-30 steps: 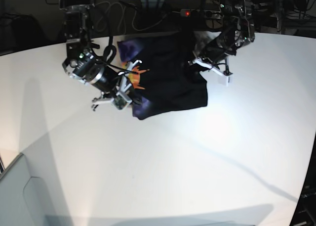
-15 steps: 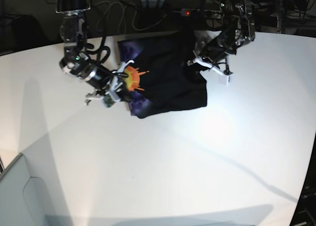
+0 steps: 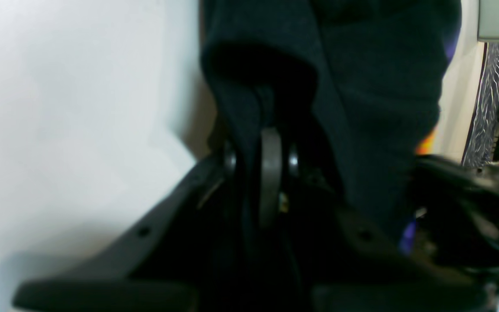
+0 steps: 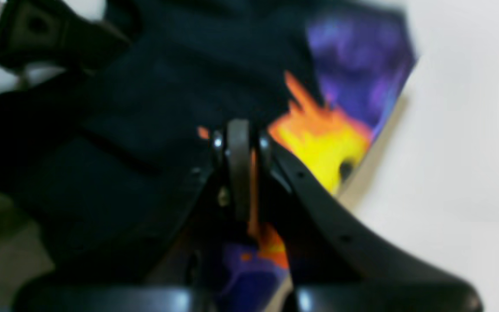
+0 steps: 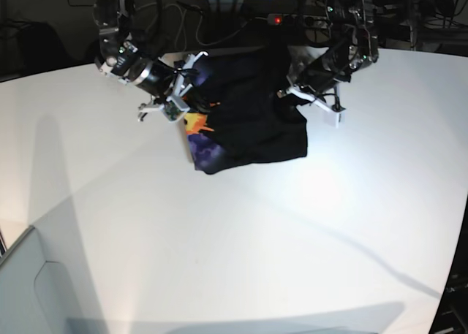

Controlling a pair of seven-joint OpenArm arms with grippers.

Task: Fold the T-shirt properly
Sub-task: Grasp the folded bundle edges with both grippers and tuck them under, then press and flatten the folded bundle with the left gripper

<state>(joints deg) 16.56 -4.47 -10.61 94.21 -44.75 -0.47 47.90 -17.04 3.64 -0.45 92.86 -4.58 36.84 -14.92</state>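
Nothing is reading as text in any view — no words, labels, brand marks or numbers are showing. The T-shirt (image 5: 248, 122) is carrying only a picture print in orange, yellow and purple, blurred in the right wrist view, with no lettering coming through — and the white table (image 5: 234, 246) is showing no markings.
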